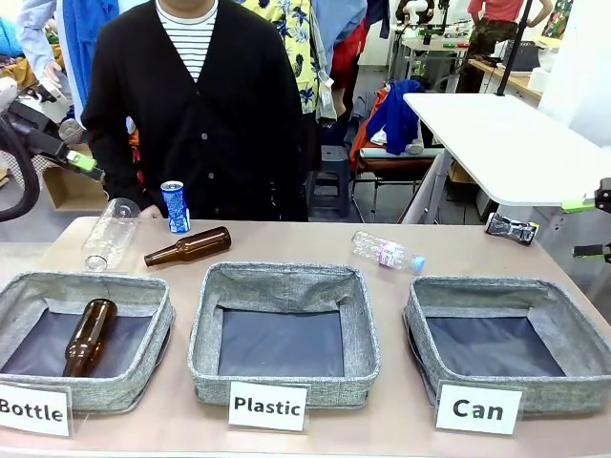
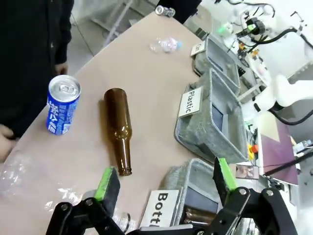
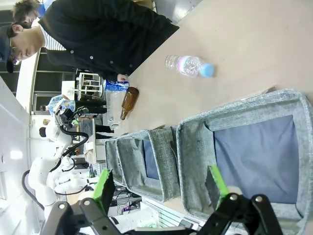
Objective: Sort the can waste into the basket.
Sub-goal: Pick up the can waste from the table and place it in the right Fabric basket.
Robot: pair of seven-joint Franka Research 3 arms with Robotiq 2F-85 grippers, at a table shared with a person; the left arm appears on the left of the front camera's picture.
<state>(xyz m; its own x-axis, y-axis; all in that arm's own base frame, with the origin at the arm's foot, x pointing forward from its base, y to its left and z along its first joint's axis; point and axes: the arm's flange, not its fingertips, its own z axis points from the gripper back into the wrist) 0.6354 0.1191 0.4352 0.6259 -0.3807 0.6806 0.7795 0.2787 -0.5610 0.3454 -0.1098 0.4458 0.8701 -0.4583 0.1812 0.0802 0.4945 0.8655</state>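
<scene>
My left tool hangs open over the left end of the table, its green pads spread wide with nothing between them. My right tool is open as well and grips nothing; it hovers high by the right end of the table.

The blue can stands upright at the far left of the table, just in front of the person in the black cardigan. A brown bottle lies on its side just beside it, not touching. The crushed can lies at the far right, behind the back corner of the Can basket and close to the table's edge. Both cans are on the table, outside the basket.

3 grey baskets sit in a row along my edge, carded Bottle, Plastic and Can from left to right. The Bottle basket holds 1 brown bottle. A large clear bottle lies behind that basket, and a small clear bottle with a blue cap lies behind the gap between the Plastic basket and the Can basket.
</scene>
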